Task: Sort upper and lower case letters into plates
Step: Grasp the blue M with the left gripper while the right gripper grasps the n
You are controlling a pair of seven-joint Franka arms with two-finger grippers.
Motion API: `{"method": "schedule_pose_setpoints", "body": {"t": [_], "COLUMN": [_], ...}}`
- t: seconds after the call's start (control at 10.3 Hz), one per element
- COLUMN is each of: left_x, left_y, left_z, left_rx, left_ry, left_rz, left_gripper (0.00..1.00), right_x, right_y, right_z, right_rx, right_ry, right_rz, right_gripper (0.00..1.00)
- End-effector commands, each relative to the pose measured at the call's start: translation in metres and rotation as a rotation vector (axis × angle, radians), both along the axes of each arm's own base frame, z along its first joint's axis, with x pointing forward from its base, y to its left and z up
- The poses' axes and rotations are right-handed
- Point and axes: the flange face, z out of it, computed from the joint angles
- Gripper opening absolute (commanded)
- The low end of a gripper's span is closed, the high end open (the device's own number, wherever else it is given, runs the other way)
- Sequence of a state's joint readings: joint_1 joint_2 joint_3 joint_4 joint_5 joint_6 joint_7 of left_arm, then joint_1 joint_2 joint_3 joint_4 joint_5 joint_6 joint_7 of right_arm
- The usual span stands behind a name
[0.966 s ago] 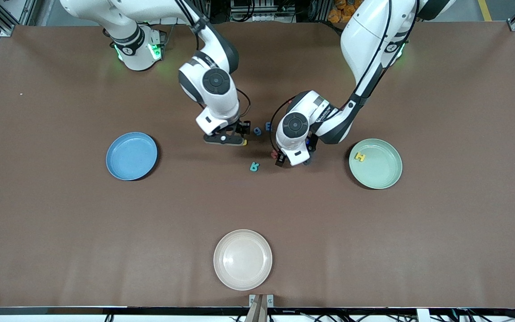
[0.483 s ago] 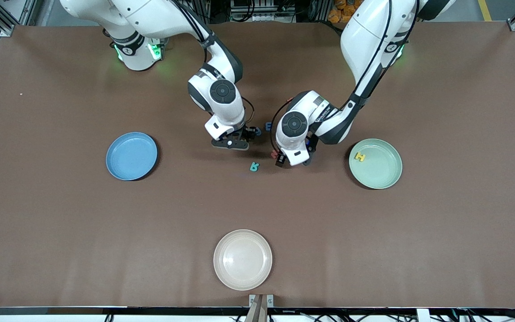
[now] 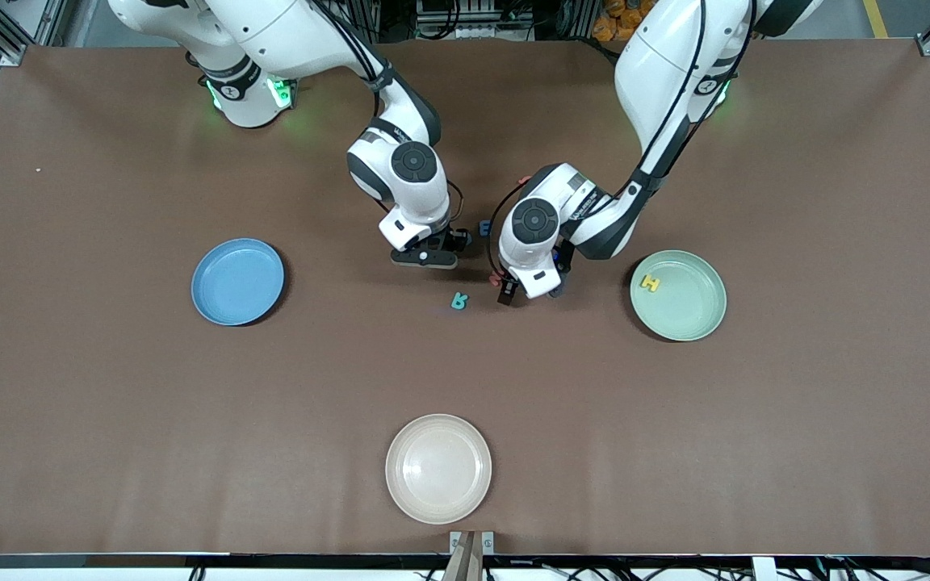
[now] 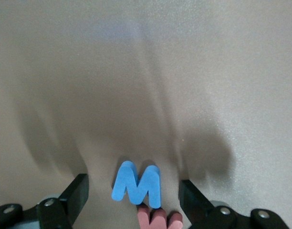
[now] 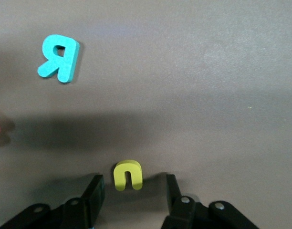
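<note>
Yellow small letter (image 5: 128, 175) lies on the tabletop (image 3: 675, 444) exactly between the spread fingers of the right end effector (image 5: 131, 191), legs pointing toward it. Left end effector (image 4: 131, 193), fingers apart too, straddles a blue M (image 4: 138, 185).

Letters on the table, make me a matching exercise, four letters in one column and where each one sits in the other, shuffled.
Column one:
1. yellow H
2. teal R
3. blue M
4. yellow n

Column two:
A. between the left gripper fingers
B. between the right gripper fingers
C. in the mint green plate
D. alone on the table, nearer the front camera than both grippers

Pairs: 1-C, 2-D, 3-A, 4-B
</note>
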State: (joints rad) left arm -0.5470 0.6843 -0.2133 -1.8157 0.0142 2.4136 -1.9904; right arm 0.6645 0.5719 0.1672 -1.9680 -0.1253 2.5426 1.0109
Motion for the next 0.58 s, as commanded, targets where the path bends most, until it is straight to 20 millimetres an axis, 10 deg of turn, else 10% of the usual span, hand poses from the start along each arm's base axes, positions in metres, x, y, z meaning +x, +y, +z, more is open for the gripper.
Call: {"method": "schedule_pose_setpoints", "body": {"t": [0.0,0.48], "left_x": [-0.006,-0.017], "left_y": [0.002,0.002], "left_z": [-0.002,-0.001], "left_rx": [0.013,0.067], "left_ry": [-0.021,-0.073], "left_rz": [0.008,-0.019], "left_gripper": [0.91,0.80], "right_x": [0.003,0.007], "right_y": [0.010,0.012], "right_z": [0.000,0.001], "right_rx": [0.010,0.010], "right_ry": [-0.010,-0.021], "right_rz": [-0.022,-0.011], "right_gripper": [0.56,0.43]}}
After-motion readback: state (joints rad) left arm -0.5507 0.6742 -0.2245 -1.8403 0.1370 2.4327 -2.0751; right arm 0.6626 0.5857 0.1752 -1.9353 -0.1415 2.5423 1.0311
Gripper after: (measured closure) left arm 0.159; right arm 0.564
